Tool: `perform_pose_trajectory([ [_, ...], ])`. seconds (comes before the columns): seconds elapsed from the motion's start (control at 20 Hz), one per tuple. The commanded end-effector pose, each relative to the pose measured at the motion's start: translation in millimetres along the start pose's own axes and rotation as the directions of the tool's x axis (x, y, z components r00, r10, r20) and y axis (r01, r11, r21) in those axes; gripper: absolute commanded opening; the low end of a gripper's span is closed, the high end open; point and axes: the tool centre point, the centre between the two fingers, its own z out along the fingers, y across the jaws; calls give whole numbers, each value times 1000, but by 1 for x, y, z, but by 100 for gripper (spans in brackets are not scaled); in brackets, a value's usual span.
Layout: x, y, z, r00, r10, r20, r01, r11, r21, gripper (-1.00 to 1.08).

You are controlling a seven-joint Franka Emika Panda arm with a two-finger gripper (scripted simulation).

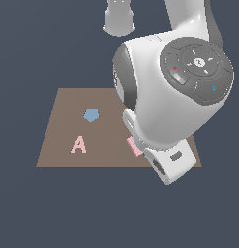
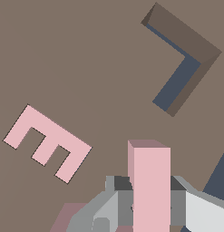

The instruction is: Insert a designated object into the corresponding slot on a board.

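The arm fills most of the exterior view because it leans in low over the board, its bulk hiding the side of the board towards the exterior view's right. That posture makes sense: the work is happening just under the wrist, close to the surface.

The board lies flat on the dark floor. On it, towards the exterior view's left of the arm, sit the pentagon and the A, each seated in its own place and well apart from the action. They need no attention.

In the wrist view the slot shows as a dark right-angled recess in the board, open and unfilled, with the floor's blue-grey visible at its bottom. The E rests flush on the board well to one side of the slot, also out of the way. A corner of the dark floor beyond the board's edge peeks in beside the gripper.

The gripper pinches the block between its two fingers, holding one pink limb so it juts out ahead of the camera. The block's other limb is largely hidden by the fingers. From the exterior view only a sliver of the block shows under the wrist.

The block hangs above the board, apart from the slot and not yet over it. Judging by this, the carry is under way; aligning the block's angle with the slot comes next.
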Motion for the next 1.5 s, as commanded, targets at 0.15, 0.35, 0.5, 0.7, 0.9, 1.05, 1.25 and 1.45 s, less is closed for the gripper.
perform_pose_trajectory([
  [0.15,23,19,-1,969,-245,-1,245,969,0,-100],
  [0.35,42,28,-1,914,-406,-2,406,914,0,-100],
  [0.5,55,33,-1,861,-509,-2,509,861,-1,-100],
  [0.7,72,35,-1,786,-619,-3,619,786,-1,-100],
  [0.9,85,36,-1,715,-699,-3,699,715,-1,-100],
  [1.05,93,35,-1,670,-743,-4,743,670,-1,-100],
  [1.25,100,34,-1,625,-780,-4,781,625,-1,-100],
  [1.45,104,33,-1,602,-799,-4,799,602,-1,-100],
])
